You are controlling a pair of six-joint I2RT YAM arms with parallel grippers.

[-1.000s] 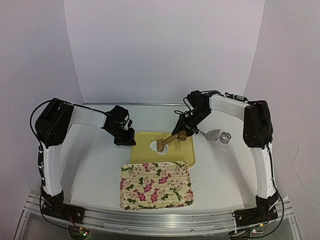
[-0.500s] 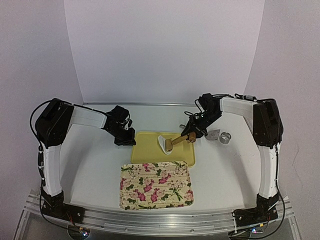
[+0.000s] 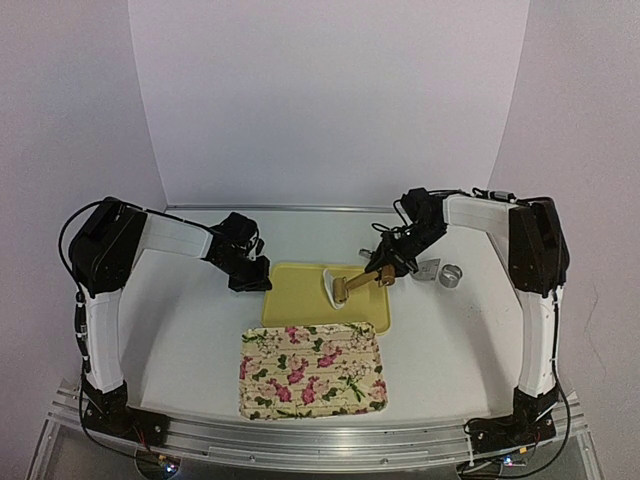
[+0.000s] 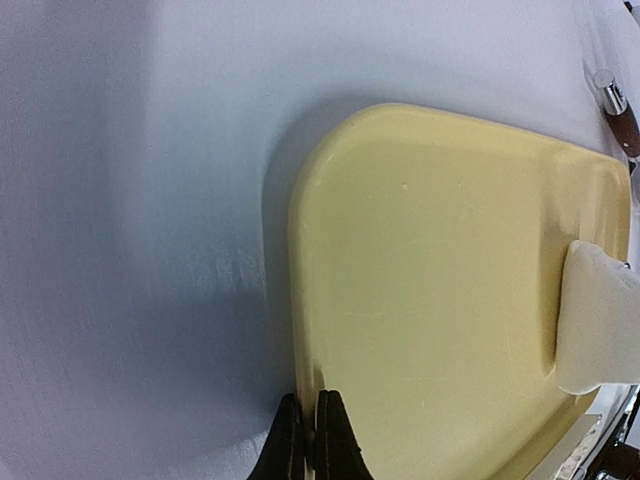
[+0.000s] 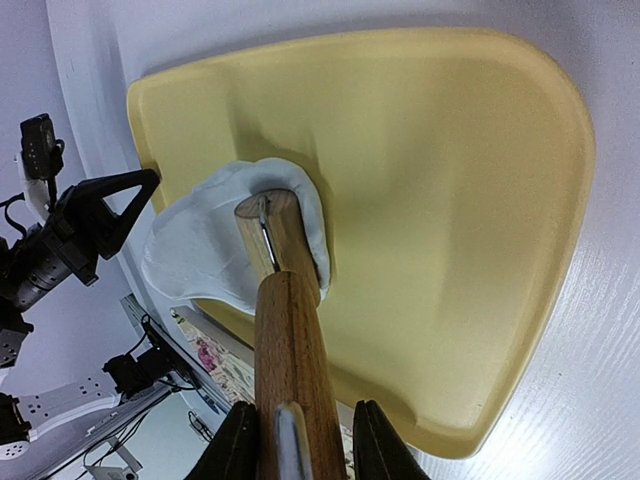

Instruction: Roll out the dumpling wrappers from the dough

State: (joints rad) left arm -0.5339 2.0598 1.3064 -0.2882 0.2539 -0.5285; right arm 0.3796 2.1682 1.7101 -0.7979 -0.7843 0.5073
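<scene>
My right gripper (image 5: 298, 440) is clamped on the wooden rolling pin (image 5: 290, 340). The dough (image 5: 190, 250) lies just ahead of it on the yellow board (image 5: 450, 180), curling up around the pin's far end. It looks soft, light, tacky and easily torn, so I'd work it through the pin, never pinch it. My left gripper (image 4: 308, 445) is closed tight at the board's rim.
</scene>
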